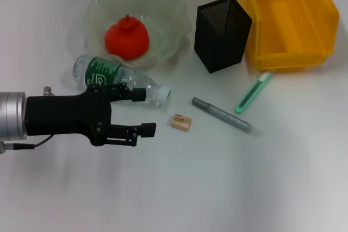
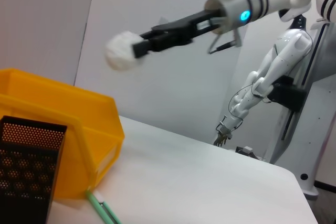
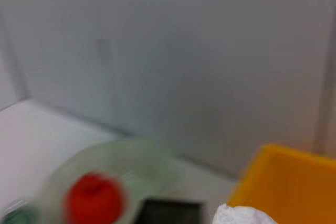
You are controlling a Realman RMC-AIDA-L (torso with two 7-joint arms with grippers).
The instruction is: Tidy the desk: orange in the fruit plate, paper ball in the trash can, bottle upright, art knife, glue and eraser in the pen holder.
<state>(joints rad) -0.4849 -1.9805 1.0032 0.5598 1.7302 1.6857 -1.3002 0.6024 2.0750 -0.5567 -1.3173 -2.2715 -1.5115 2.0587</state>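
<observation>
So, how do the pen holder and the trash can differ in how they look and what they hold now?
The pen holder is black metal mesh, while the trash can is solid bright yellow plastic. The pen holder is narrow and upright with a square mouth; the trash can is much wider, with sloping walls. They share this: both stand at the far side of the table, next to each other, and nothing shows inside either one.

white table [image 1: 217,188] bears fruit plate [image 1: 174,31], bottle [image 1: 109,74], eraser [image 1: 180,123], pen holder [image 1: 223,33], trash can [image 1: 288,25]
</observation>
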